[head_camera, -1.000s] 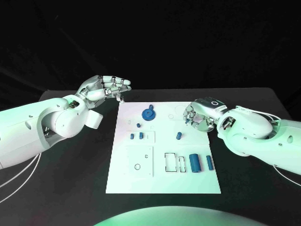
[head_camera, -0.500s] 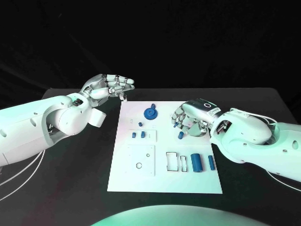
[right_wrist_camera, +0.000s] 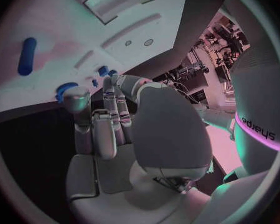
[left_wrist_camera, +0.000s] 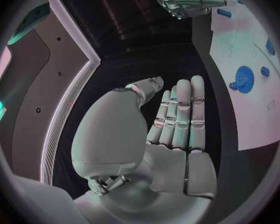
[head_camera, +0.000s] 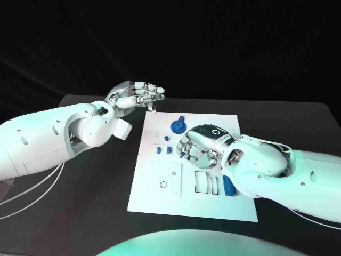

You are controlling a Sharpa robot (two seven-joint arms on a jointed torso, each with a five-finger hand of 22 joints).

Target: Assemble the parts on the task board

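The white task board [head_camera: 217,205] lies in the middle of the table. On it are a blue disc [head_camera: 177,127], several small blue parts [head_camera: 164,151] and a blue cylinder [head_camera: 228,186]. My right hand [head_camera: 200,143] hovers well above the board's middle, fingertips holding a small blue peg [head_camera: 184,156]. The right wrist view shows that peg [right_wrist_camera: 104,70] right at the fingertips [right_wrist_camera: 117,80]. My left hand [head_camera: 137,96] is raised off the board's far left corner, fingers straight and together [left_wrist_camera: 177,114], holding nothing.
Rectangular cut-outs [head_camera: 204,183] and small holes [head_camera: 164,185] mark the board's near half. Black table [head_camera: 101,186] surrounds the board on all sides. My right forearm [head_camera: 293,176] lies across the board's right side.
My right hand has moved leftwards from the board's right edge to its middle, rising a little with the small blue peg. The left hand has stayed raised. The camera has shifted.
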